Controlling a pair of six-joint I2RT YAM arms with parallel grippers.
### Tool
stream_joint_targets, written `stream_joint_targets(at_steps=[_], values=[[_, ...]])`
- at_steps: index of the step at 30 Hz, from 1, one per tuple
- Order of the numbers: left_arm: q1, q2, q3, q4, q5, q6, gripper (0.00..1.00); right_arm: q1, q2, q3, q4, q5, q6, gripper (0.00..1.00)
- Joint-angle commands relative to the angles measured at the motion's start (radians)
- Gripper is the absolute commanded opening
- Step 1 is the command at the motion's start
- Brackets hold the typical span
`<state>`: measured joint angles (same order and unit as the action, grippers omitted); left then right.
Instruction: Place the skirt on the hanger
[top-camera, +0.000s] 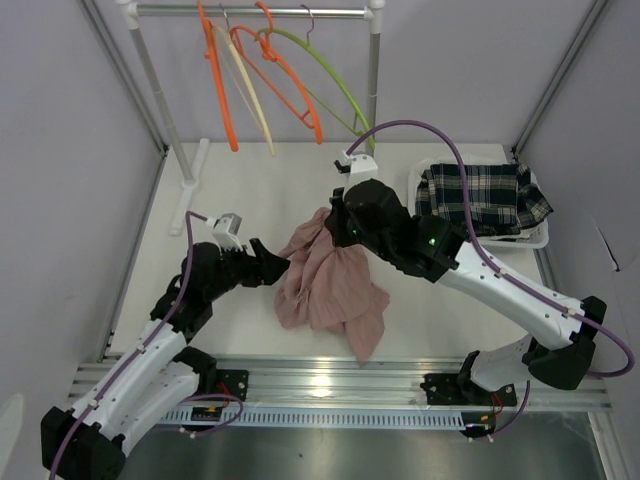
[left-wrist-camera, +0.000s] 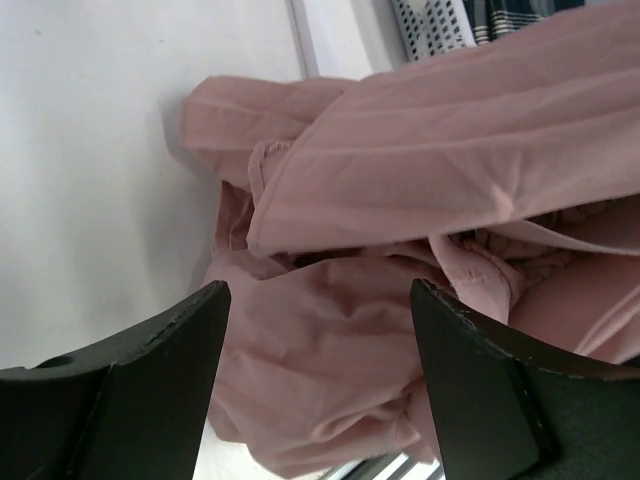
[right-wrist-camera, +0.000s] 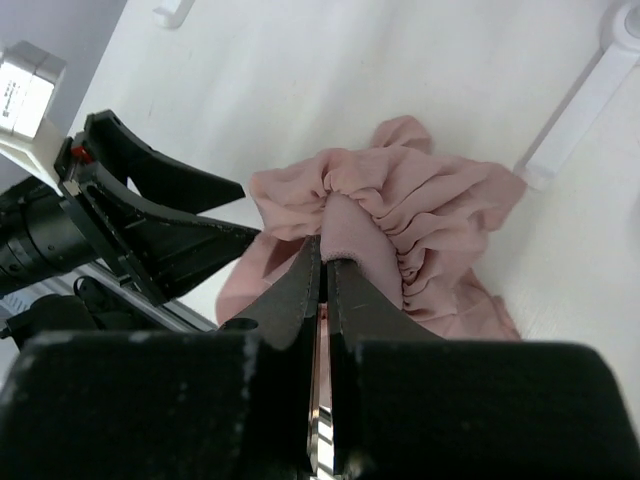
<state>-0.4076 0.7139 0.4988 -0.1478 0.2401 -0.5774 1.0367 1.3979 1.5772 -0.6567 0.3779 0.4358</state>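
Observation:
A pink skirt (top-camera: 330, 280) hangs bunched from my right gripper (top-camera: 335, 222), which is shut on its gathered waistband (right-wrist-camera: 345, 225); its lower part rests on the white table. My left gripper (top-camera: 272, 266) is open, its jaws spread on either side of the skirt's left edge (left-wrist-camera: 320, 350) without closing on it. The left fingers (right-wrist-camera: 170, 215) also show in the right wrist view, just left of the cloth. Several hangers, orange (top-camera: 222, 80), cream (top-camera: 250, 95) and green (top-camera: 325, 70), hang on the rail at the back.
A white rack (top-camera: 375, 60) with a top rail stands at the back, its feet on the table. A white basket (top-camera: 535, 235) with a plaid cloth (top-camera: 480, 195) sits at the right. A metal rail runs along the front edge.

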Motion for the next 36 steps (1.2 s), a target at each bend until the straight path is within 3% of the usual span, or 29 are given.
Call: stream_joint_targets(at_steps=[1, 10, 21, 30, 36], values=[[-0.005, -0.054, -0.016, 0.088, 0.047, -0.067, 0.79, 0.002, 0.003, 0.056, 0.034, 0.029, 0.003, 0.00], [-0.005, -0.100, -0.038, 0.097, 0.103, -0.067, 0.84, -0.006, 0.045, 0.021, 0.032, 0.058, 0.033, 0.00], [-0.112, -0.114, -0.167, 0.191, 0.084, -0.170, 0.80, -0.056, 0.047, -0.052, 0.057, 0.038, 0.072, 0.00], [-0.203, -0.067, -0.195, 0.211, -0.008, -0.193, 0.74, -0.067, 0.033, -0.078, 0.065, 0.038, 0.086, 0.00], [-0.227, -0.028, -0.213, 0.246, -0.064, -0.226, 0.61, -0.069, 0.021, -0.092, 0.062, 0.038, 0.087, 0.00]])
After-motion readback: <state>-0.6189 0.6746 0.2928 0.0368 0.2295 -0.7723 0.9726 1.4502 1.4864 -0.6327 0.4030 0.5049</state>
